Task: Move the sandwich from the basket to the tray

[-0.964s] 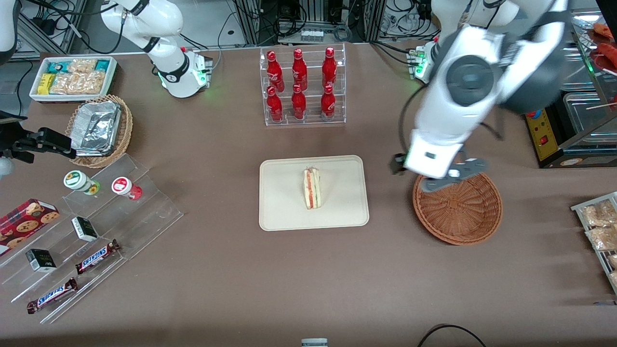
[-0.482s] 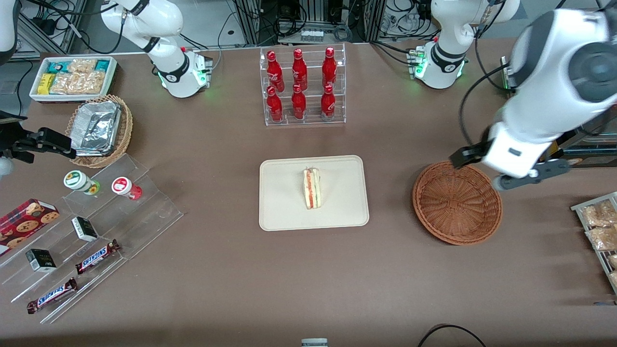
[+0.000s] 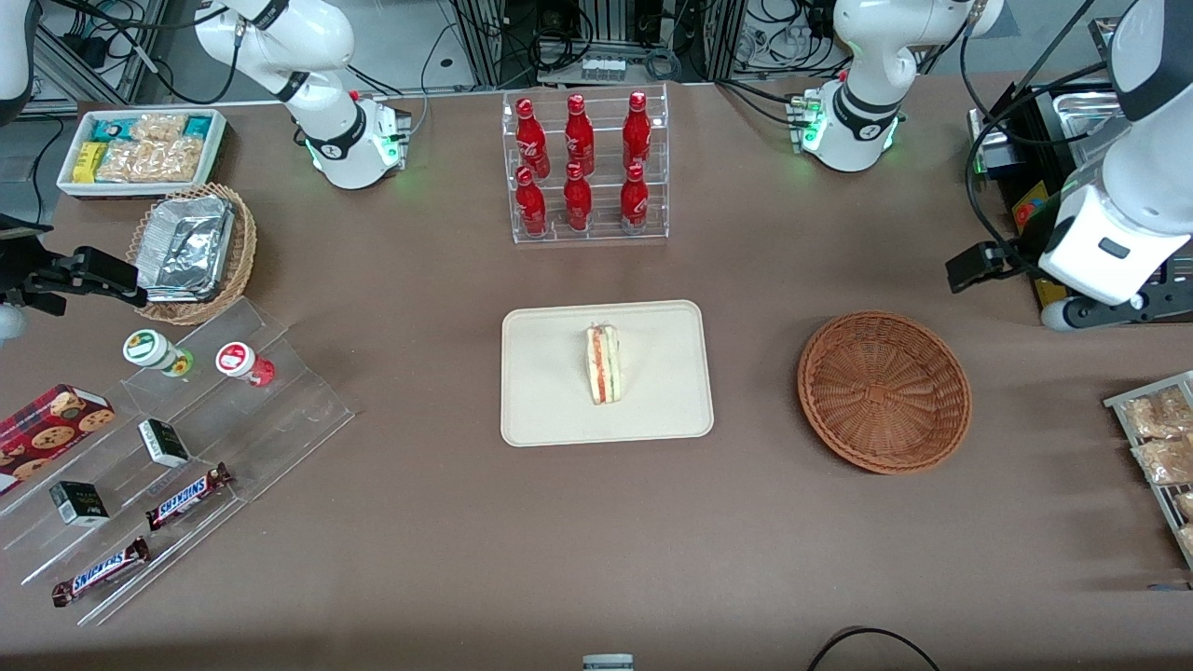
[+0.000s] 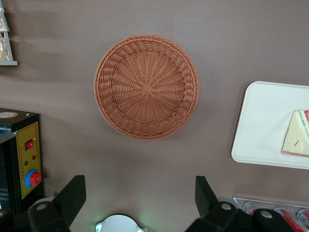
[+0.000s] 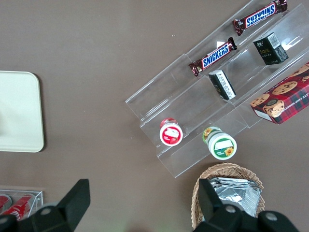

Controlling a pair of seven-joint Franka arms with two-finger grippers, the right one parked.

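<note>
Front view lays out the whole table: nearest that camera, two Snickers bars [image 3: 140, 531] sit on a clear stepped stand [image 3: 177, 457] toward the parked arm's end. At mid-depth, the tray [image 3: 559, 419] holds the sandwich [image 3: 603, 363] near its centre, standing on edge with its red and green filling stripes facing up. Beside the tray, toward the working arm's end, the basket [image 3: 885, 391] sits with nothing in it. Farther from the camera, a clear rack of red bottles [image 3: 583, 168] stands.

This view alone cannot show the arm's height. The gripper [image 3: 1086, 312] hangs well above the table, past the basket toward the working arm's end; a black finger sticks out beside the white wrist housing.

Left wrist view supplies what the front view lacks: both fingers [image 4: 72, 195] are spread wide apart, with bare brown tabletop between them. They hold nothing and touch nothing. It also looks straight down into the basket [image 4: 147, 87], showing its woven floor bare, and catches one rounded end of the tray [image 4: 260, 125] with the sandwich [image 4: 297, 140] partly cut off at the frame edge.
</note>
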